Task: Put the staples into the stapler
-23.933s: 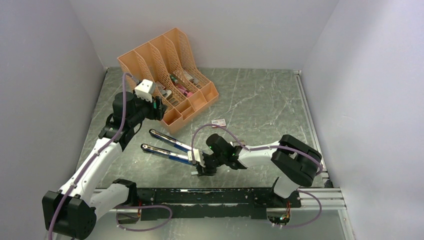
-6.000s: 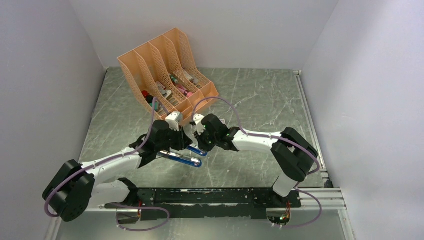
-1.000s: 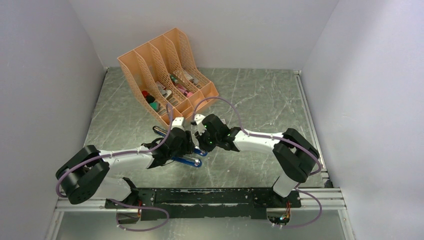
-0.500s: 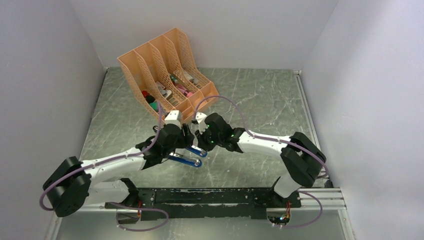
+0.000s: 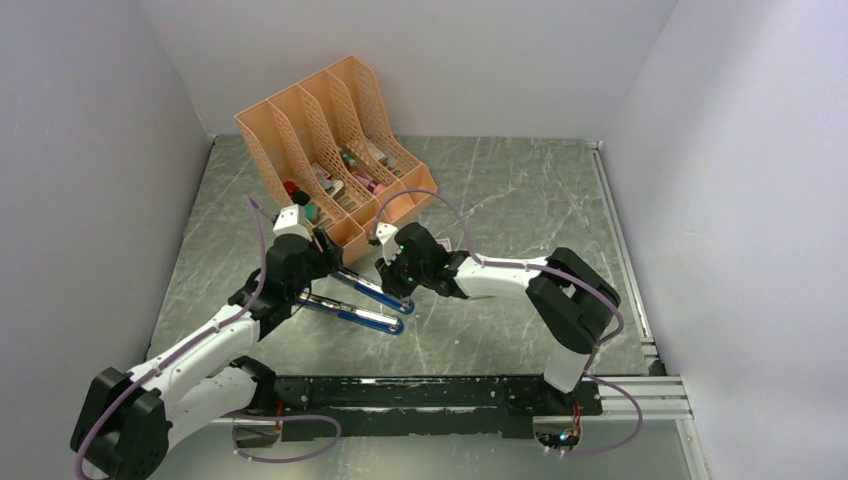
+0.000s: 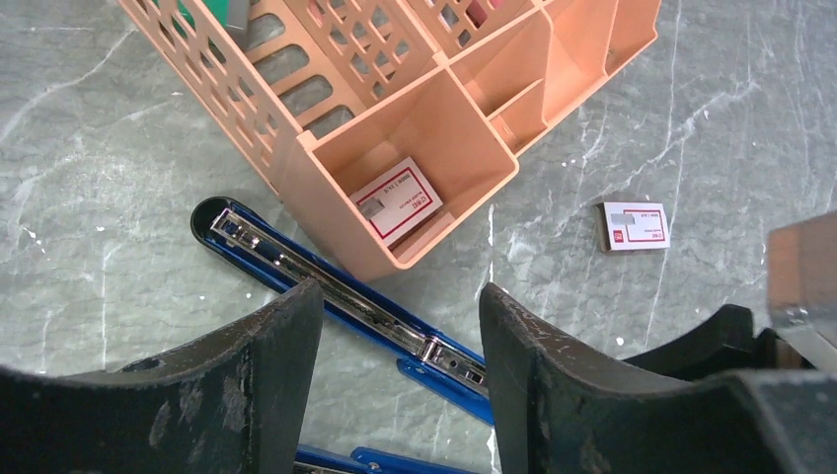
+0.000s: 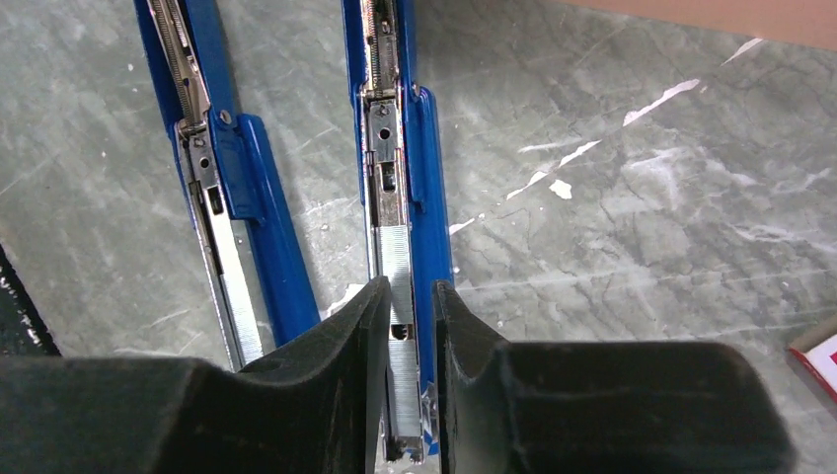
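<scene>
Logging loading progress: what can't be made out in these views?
Right wrist: whether the right gripper clamps the staples; its fingers hide the strip's near end.
Top external: staples hidden under the right gripper.
Left wrist: print on the loose small box, too small.

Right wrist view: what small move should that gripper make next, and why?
Probably open slightly and lift off: the staples already lie in the stapler channel, flanked closely by the right gripper; whether it pinches them is unclear. The left gripper hangs open nearby.
</scene>
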`<control>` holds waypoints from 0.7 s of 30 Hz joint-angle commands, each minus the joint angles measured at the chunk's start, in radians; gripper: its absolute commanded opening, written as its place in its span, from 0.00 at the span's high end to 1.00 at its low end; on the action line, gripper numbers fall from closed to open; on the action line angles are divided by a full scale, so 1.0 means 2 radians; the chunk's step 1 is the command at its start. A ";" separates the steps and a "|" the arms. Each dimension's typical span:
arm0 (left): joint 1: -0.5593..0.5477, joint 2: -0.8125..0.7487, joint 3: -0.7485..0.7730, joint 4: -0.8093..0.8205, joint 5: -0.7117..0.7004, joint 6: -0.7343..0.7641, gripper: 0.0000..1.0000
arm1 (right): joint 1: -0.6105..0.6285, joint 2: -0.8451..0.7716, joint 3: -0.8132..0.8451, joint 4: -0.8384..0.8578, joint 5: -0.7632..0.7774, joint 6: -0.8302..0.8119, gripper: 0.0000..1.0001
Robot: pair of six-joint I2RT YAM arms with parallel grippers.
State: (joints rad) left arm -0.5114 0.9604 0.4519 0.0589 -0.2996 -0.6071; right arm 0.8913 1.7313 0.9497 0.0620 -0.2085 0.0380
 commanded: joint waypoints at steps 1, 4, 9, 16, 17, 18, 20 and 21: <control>0.014 -0.017 -0.006 -0.016 0.020 0.019 0.36 | 0.000 0.014 0.019 0.025 -0.007 -0.010 0.74; 0.018 -0.021 -0.008 -0.016 0.020 0.021 0.36 | -0.001 0.024 0.024 0.023 -0.006 -0.009 0.73; 0.023 -0.020 -0.011 -0.016 0.019 0.023 0.36 | 0.000 0.036 0.024 0.017 0.000 -0.011 0.73; 0.031 -0.024 -0.015 -0.018 0.020 0.024 0.35 | 0.000 0.045 0.035 -0.008 -0.005 -0.016 0.73; 0.032 -0.024 -0.016 -0.019 0.020 0.024 0.35 | 0.000 0.042 0.032 -0.011 -0.004 -0.016 0.73; 0.033 -0.024 -0.017 -0.020 0.019 0.024 0.35 | 0.000 0.038 0.030 -0.015 -0.004 -0.016 0.73; 0.035 -0.025 -0.017 -0.023 0.020 0.021 0.35 | 0.000 0.028 0.017 -0.021 -0.002 -0.015 0.73; 0.037 -0.026 -0.017 -0.025 0.019 0.020 0.34 | 0.000 0.024 0.011 -0.026 -0.001 -0.014 0.73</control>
State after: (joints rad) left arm -0.4541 0.9253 0.4278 0.0174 -0.2726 -0.5720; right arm 0.8913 1.8076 1.0054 0.0769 -0.2169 0.0208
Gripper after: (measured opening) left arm 0.650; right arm 0.269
